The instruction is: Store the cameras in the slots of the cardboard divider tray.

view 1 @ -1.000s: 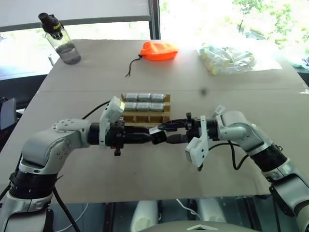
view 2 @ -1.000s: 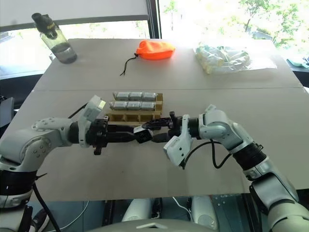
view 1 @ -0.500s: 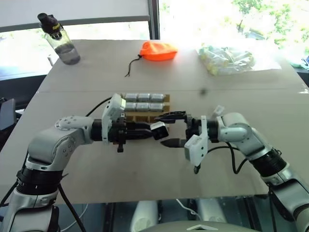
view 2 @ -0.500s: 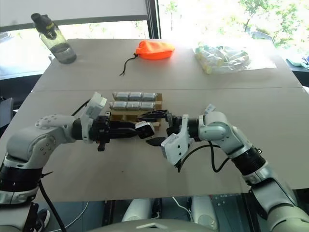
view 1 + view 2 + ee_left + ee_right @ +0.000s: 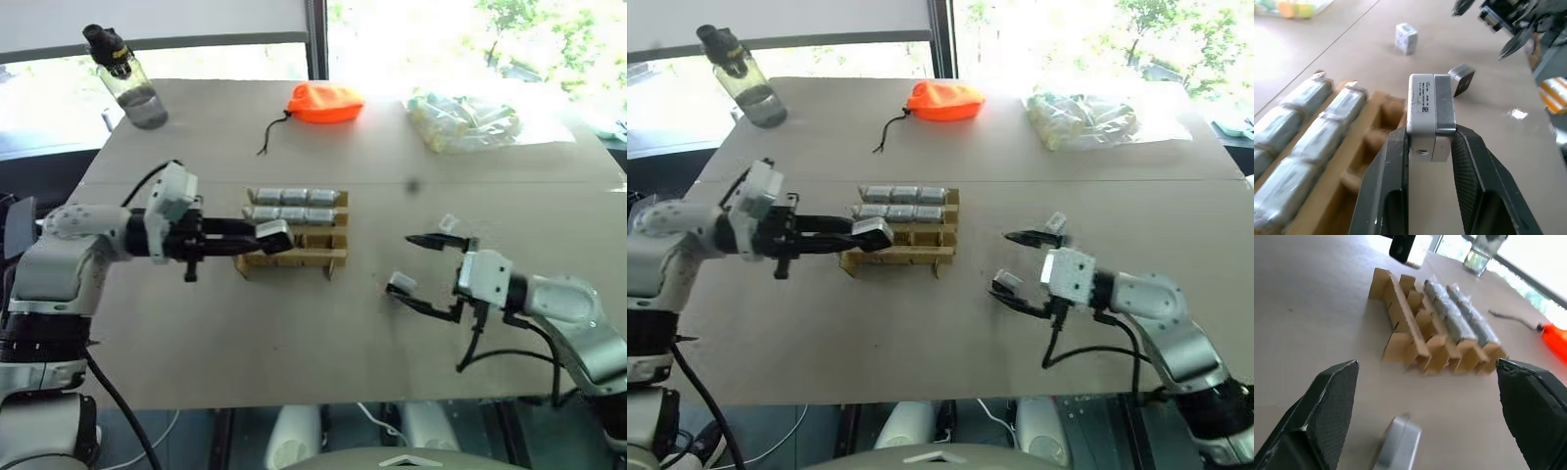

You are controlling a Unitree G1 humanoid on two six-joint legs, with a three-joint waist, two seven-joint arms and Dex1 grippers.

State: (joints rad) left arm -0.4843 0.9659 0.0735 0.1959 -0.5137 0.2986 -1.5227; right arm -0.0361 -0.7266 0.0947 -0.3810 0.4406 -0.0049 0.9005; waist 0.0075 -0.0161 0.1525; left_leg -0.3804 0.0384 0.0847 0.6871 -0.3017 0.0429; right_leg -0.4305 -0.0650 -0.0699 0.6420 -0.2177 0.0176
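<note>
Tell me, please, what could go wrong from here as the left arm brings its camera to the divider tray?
The left gripper pinches its camera only at the lower end, so it could twist or slip on entering a slot. The cardboard divider tray lies loose and light on the table, so a push may shove it. Two loose cameras lie right by the open right gripper, which could knock them away.
</note>
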